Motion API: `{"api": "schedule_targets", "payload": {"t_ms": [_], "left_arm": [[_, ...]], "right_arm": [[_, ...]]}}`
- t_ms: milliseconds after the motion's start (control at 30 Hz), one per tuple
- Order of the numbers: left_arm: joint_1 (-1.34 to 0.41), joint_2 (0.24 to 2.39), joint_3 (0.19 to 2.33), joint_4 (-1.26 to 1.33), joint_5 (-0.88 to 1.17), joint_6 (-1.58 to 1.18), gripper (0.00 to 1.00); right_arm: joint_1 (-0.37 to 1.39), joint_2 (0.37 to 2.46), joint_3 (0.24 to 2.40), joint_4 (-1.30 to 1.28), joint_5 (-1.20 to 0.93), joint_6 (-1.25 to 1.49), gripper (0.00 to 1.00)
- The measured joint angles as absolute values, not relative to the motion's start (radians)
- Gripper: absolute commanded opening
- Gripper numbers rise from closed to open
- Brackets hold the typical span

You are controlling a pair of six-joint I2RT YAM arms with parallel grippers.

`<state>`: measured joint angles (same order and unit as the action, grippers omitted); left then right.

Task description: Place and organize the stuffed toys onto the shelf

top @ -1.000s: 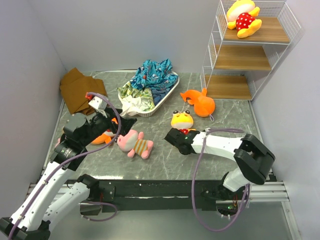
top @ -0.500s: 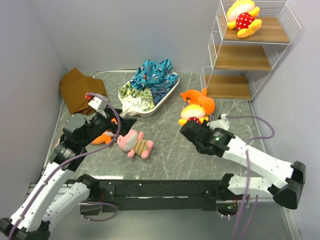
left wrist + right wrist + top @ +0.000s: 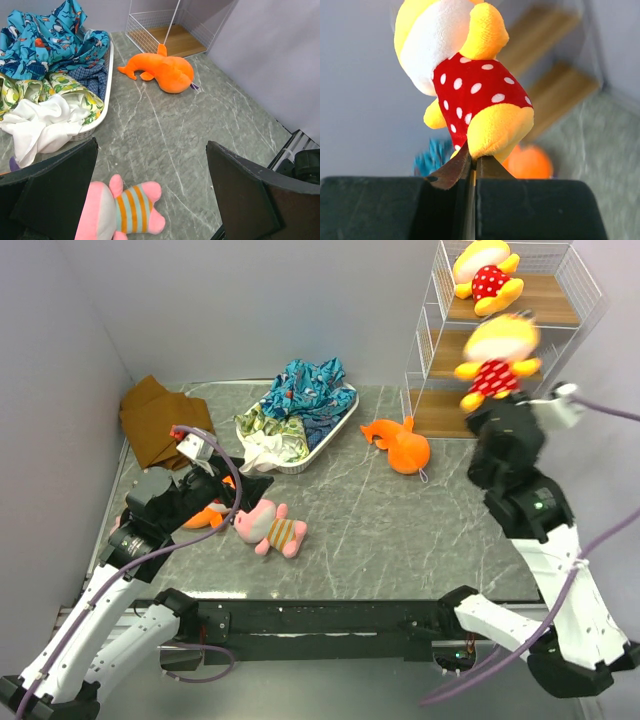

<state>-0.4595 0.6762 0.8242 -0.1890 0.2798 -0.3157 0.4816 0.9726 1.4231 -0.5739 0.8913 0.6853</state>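
My right gripper (image 3: 489,403) is shut on the foot of a yellow stuffed toy (image 3: 497,357) with a red white-dotted body (image 3: 470,85), held in the air in front of the shelf's (image 3: 548,306) middle board. A second yellow toy (image 3: 485,278) lies on the top board. My left gripper (image 3: 243,496) stands open and empty high above the table, with a pink striped toy (image 3: 270,528) (image 3: 120,210) lying below and beyond it. An orange shark (image 3: 400,445) (image 3: 162,72) lies near the shelf's foot. Another orange toy (image 3: 205,516) is mostly hidden under my left arm.
A white oval tray (image 3: 333,432) heaped with blue-patterned cloth (image 3: 305,390) stands at the back middle. A brown folded cloth (image 3: 155,420) lies at the back left. Walls close in on the left, back and right.
My right arm has lifted the yellow toy off the table and carried it up and right to the shelf. The left arm has not moved.
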Motion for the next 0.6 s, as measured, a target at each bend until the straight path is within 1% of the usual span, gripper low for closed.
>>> {"api": "schedule_targets", "payload": {"t_ms": [167,300,467,567,600], "left_arm": [[-0.461,0.677,0.824,-0.191,0.271,-0.315,0.96],[-0.463,0.678,0.824,-0.193,0.264,-0.315,0.96],[-0.465,0.678,0.824,-0.193,0.263,-0.31,0.96],[-0.465,0.678,0.824,-0.193,0.262,-0.308,0.96],[-0.465,0.678,0.824,-0.194,0.262,-0.308,0.96]], "right_arm": [[0.307,1.004,1.554,-0.365,0.87,0.445,0.0],[0.16,1.092,1.712,-0.269,0.817,0.35,0.0],[-0.015,1.225,1.858,-0.231,0.695,0.335,0.0],[-0.134,1.315,1.935,-0.235,0.595,0.36,0.0],[-0.174,1.372,1.967,-0.242,0.529,0.381,0.0]]}}
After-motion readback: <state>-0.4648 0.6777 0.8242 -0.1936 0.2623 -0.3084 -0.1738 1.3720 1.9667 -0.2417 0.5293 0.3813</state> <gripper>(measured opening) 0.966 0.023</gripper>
